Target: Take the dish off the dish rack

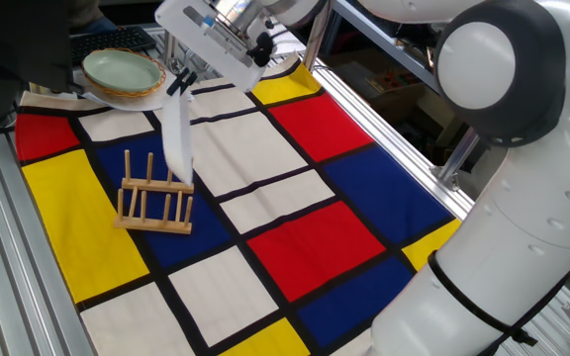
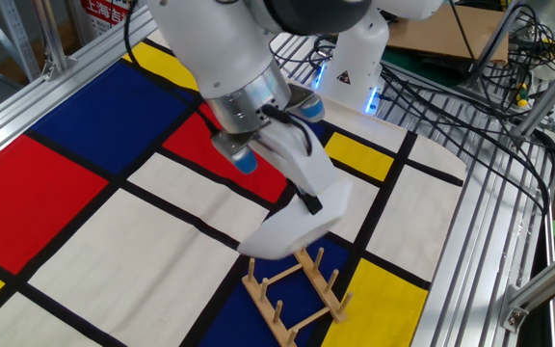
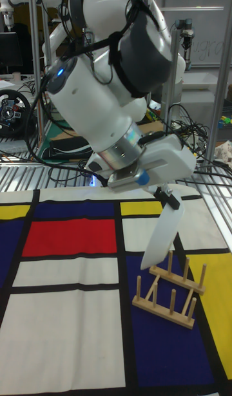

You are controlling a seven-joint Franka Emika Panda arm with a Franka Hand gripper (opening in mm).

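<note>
The dish (image 1: 177,138), a glossy white oval plate, hangs on edge and tilted, held by its upper rim in my gripper (image 1: 179,85), which is shut on it. Its lower edge is at about peg-top height over the far side of the dish rack (image 1: 153,204), a small light-wood rack with upright pegs. From the other side the dish (image 2: 292,227) sits just above the rack (image 2: 297,289), under the gripper (image 2: 308,202). In the tall view the dish (image 3: 162,235) slants down from the gripper (image 3: 169,200) toward the rack's (image 3: 169,294) back pegs. Whether they touch cannot be told.
A pale green bowl (image 1: 122,70) on a wicker tray stands at the far corner of the table. The red, blue, yellow and white checked cloth (image 1: 305,237) covers the table. Aluminium rails (image 2: 480,231) run along the edges, with cables beyond.
</note>
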